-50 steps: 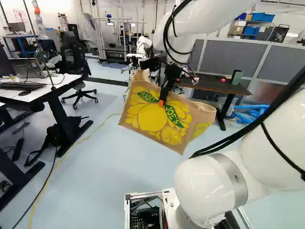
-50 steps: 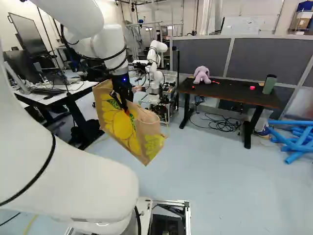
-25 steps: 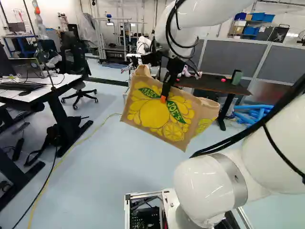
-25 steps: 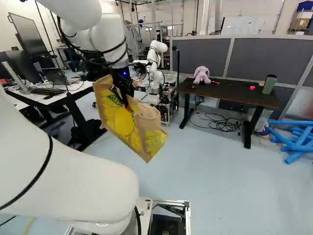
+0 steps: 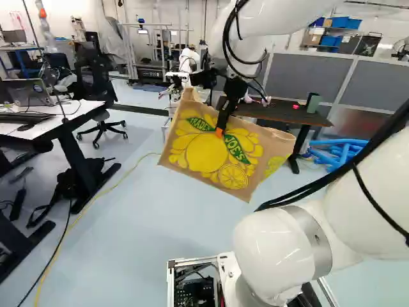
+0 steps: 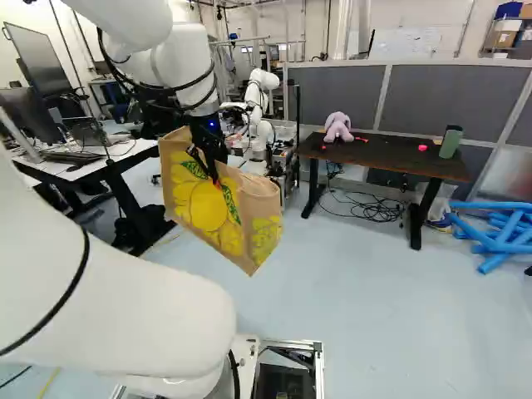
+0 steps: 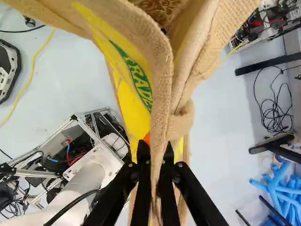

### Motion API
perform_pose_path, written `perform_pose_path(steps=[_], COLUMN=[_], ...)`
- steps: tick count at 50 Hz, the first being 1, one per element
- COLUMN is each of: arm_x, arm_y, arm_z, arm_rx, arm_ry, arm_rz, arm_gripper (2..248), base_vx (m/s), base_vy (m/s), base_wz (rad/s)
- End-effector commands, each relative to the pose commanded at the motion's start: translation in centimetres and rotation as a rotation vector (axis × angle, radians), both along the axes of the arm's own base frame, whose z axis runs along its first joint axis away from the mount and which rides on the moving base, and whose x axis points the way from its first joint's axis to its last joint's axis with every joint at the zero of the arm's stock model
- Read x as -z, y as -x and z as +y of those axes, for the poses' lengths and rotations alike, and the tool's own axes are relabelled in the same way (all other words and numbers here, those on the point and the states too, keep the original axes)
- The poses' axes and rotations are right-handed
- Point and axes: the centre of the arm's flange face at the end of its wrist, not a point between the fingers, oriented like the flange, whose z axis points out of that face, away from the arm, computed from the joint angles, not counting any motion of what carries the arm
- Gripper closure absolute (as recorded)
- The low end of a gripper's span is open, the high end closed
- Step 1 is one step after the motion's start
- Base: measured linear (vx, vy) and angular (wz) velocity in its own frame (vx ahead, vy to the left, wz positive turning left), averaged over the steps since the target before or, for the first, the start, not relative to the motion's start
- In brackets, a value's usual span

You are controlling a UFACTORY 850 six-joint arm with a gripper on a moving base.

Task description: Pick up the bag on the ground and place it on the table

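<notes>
The tan burlap bag with yellow fruit print (image 5: 203, 150) hangs tilted in the air in the left base view, well above the floor. My gripper (image 5: 220, 131) reaches down over its near side, and an orange pad shows against the print. In the wrist view the gripper (image 7: 156, 153) is shut on the bag's rim (image 7: 162, 84), one finger on each side of the cloth; the bag's mouth gapes ahead of the fingers. The dark table (image 6: 391, 158) stands beyond the bag and to its right in the right base view.
A purple plush toy (image 6: 339, 127), small red things and a green cup (image 6: 450, 142) are on the dark table. Blue tubes (image 6: 499, 229) lie right of it, cables beneath. Another robot (image 6: 259, 104) stands behind the bag. A white desk (image 5: 70, 115) is at left.
The base has turned slightly right, so the room shifts left in both base views. The arm has raised the held bag slightly and swung it a little right in the left base view.
</notes>
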Motion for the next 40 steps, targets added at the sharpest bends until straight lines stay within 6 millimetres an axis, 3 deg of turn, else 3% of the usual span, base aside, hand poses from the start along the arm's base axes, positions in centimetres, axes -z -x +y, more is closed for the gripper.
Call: perform_pose_path(steps=[40], arm_x=[0.00], arm_y=[0.00], arm_z=[0.00], arm_rx=[0.000], arm_ry=[0.000], arm_rz=[0.000], arm_gripper=[228], base_vx=[0.000], base_vy=[-0.033], base_wz=[-0.162])
